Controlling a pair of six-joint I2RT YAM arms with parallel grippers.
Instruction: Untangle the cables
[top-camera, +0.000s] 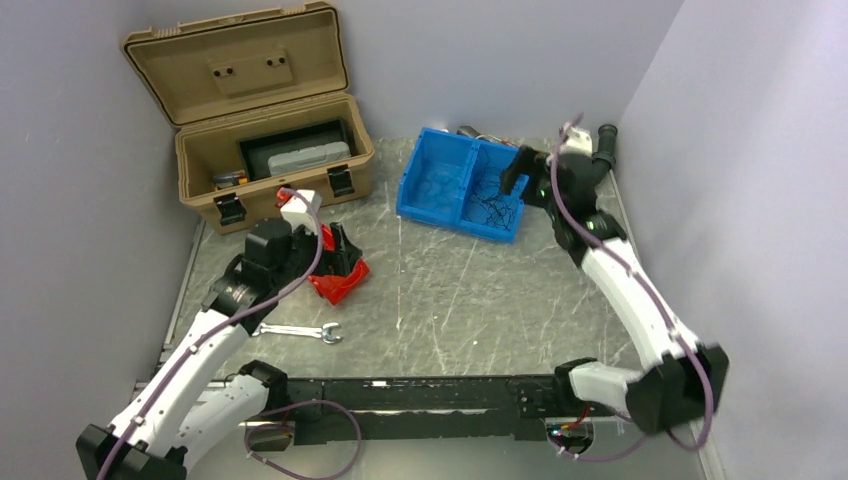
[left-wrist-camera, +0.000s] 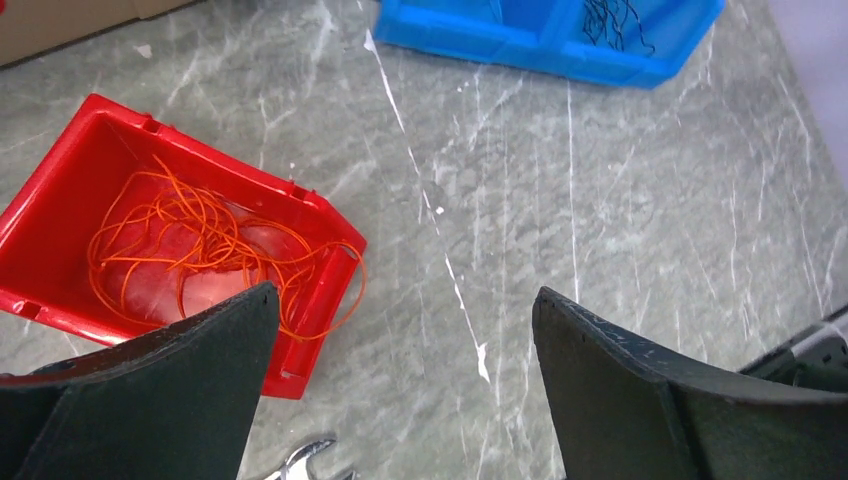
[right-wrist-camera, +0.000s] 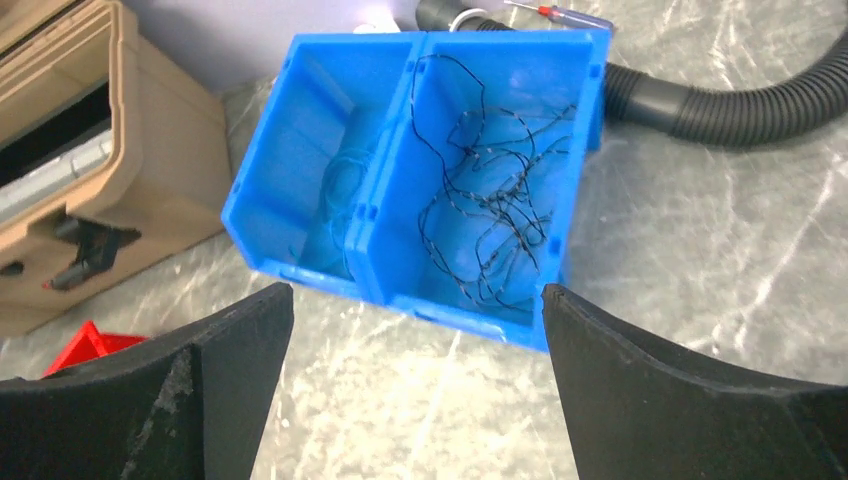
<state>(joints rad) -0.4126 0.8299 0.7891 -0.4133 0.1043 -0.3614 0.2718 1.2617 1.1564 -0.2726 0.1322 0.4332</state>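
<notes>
Right gripper (right-wrist-camera: 415, 295): fully spread, nothing between the fingers, nothing touched. In the top view it hangs over the blue bin (right-wrist-camera: 260, 190), at the bin's right-hand compartment, and the wrist view shows it well clear above the rim.

Left gripper (left-wrist-camera: 400, 300): also fully spread, empty, no contact. It sits over the red bin (left-wrist-camera: 200, 150), which stands apart from the blue bin, on the left-arm side of it and nearer the arm bases.

Cables, all sorted by colour:
- black wires (right-wrist-camera: 500, 220): loose tangle in the blue bin's right-hand compartment.
- blue wires (right-wrist-camera: 345, 190): faint coil in the blue bin's left-hand compartment, hard to make out against the plastic.
- orange wires (left-wrist-camera: 200, 240): looped bunch in the red bin, with one loop draped over its low open lip towards the table (left-wrist-camera: 600, 220).

Ribbed black hose (right-wrist-camera: 740, 115) lies just behind the blue bin. Open tan case (top-camera: 270, 120) stands on the left-arm side of the blue bin. Wrench (top-camera: 297, 331) is well apart from the blue bin, nearer the bases than the red bin.
</notes>
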